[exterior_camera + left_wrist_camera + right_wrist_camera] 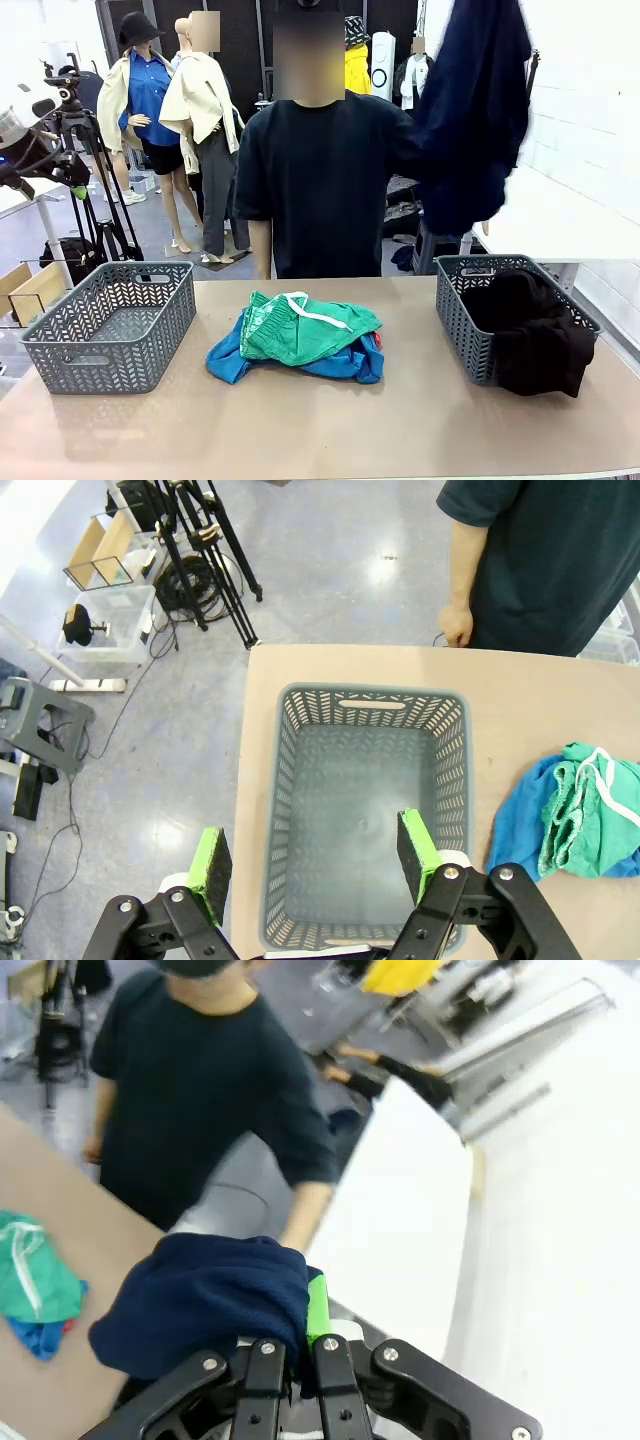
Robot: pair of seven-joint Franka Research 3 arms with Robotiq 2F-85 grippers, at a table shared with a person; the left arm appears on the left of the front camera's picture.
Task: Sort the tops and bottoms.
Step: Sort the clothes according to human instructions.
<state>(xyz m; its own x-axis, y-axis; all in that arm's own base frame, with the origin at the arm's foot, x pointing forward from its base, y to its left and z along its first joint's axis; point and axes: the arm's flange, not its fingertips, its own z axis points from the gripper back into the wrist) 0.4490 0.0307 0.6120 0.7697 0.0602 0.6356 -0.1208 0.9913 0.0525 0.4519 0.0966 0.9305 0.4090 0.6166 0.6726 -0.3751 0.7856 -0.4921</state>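
The right gripper (303,1315) is clenched on the dark navy trousers (470,110) and holds them high at the far right. This is probably so the long legs hang free of the table (300,430) over the right basket (452,305), where a black garment (530,335) lies, seemingly the bottoms' bin. The left gripper (312,855) hovers tilted downward, fingers spread and grasping nothing, over the left basket (285,770). Green shorts (310,325) lie on a blue garment (228,362) mid-table.
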